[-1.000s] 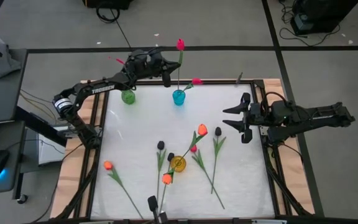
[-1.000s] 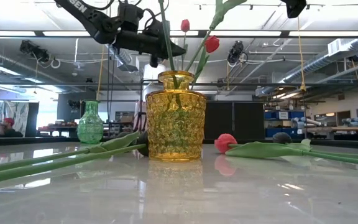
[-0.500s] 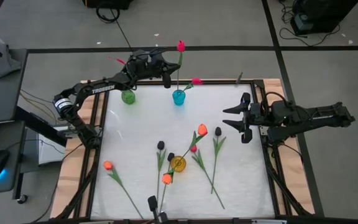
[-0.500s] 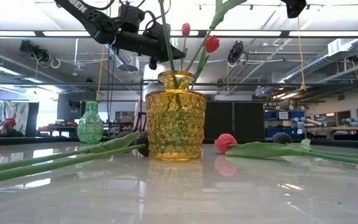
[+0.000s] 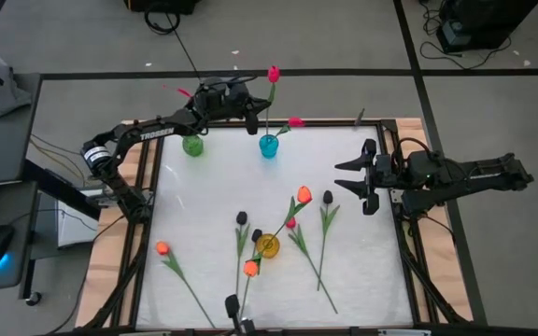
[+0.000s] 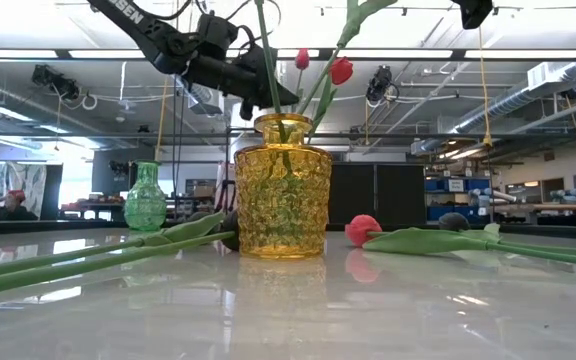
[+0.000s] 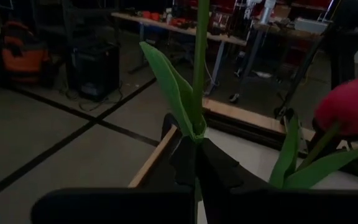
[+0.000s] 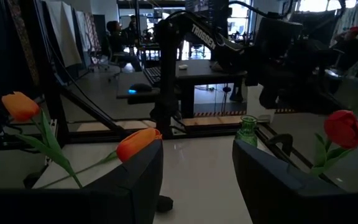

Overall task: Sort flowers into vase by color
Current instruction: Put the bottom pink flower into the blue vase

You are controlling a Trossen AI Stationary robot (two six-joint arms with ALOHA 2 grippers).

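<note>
While the red tulip [image 5: 272, 72] is hanging above the blue vase [image 5: 268, 146] at the table's far edge, the left gripper [image 5: 250, 105] is clamping its stem, probably to lower it beside the red one already there. The right gripper [image 5: 366, 177] is waiting open at the right edge. Other tulips are lying around the yellow vase [image 5: 268, 245], leaving open room between.

I'm seeing the left gripper [image 5: 251, 119], clamped on the thin green stem of the pink-red tulip [image 5: 272, 72], sliding a little toward the small blue glass vase [image 5: 268, 146]. In the low view the bud is drifting closer to the other red tulip bud [image 6: 341, 70].
</note>
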